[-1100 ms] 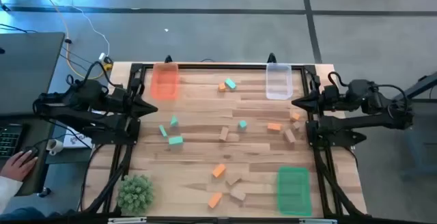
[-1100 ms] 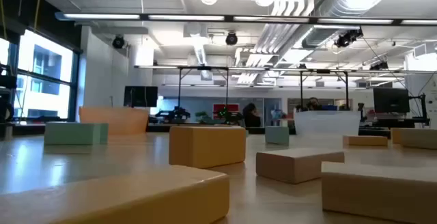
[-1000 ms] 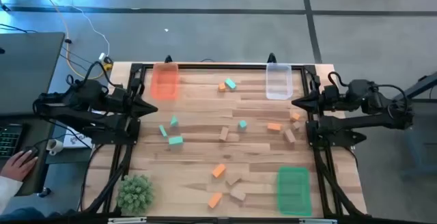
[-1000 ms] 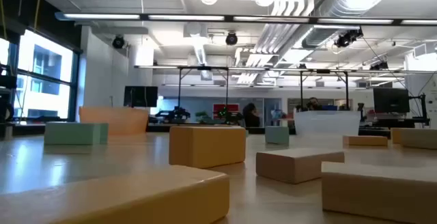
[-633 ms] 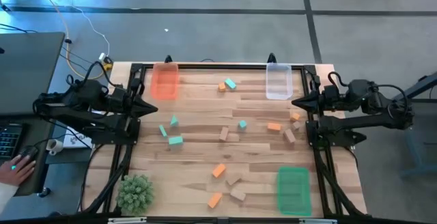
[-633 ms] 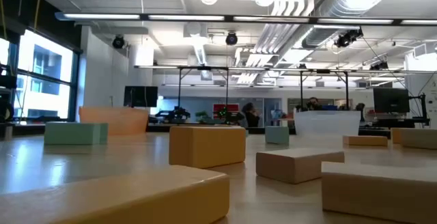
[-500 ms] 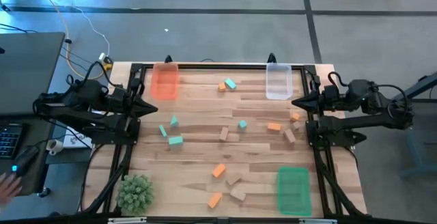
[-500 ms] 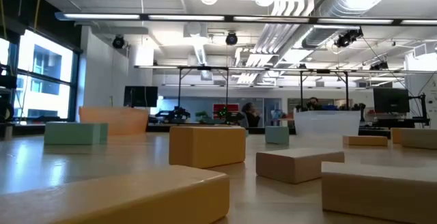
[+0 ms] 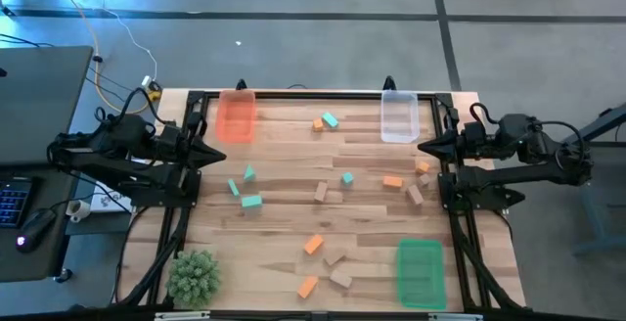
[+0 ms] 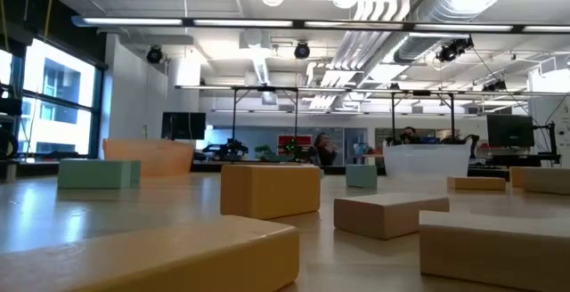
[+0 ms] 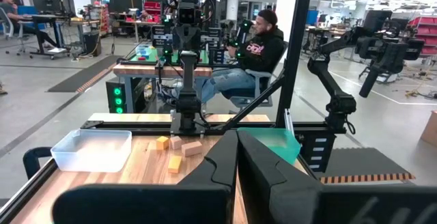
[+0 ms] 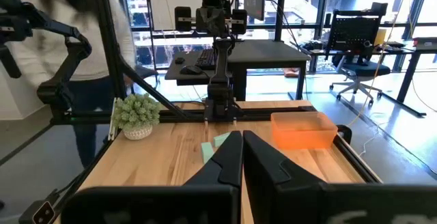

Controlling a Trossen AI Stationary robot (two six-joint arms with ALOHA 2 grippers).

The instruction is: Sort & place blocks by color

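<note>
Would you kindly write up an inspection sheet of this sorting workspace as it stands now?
Surface: wooden table, slatted, inside a black frame.
Job's things: blocks in teal, orange and tan scattered across the table; none seen in the orange tray, clear tray or green tray.
Clutter: spiky green plant at the near left corner.
Grippers: left gripper at the left edge, shut, holding nothing; right gripper at the right edge, shut, holding nothing.
Cables: loose wires on the floor beyond the far left corner.
Surroundings: desk with keyboard and mouse at left; a seated person beyond the table.
</note>
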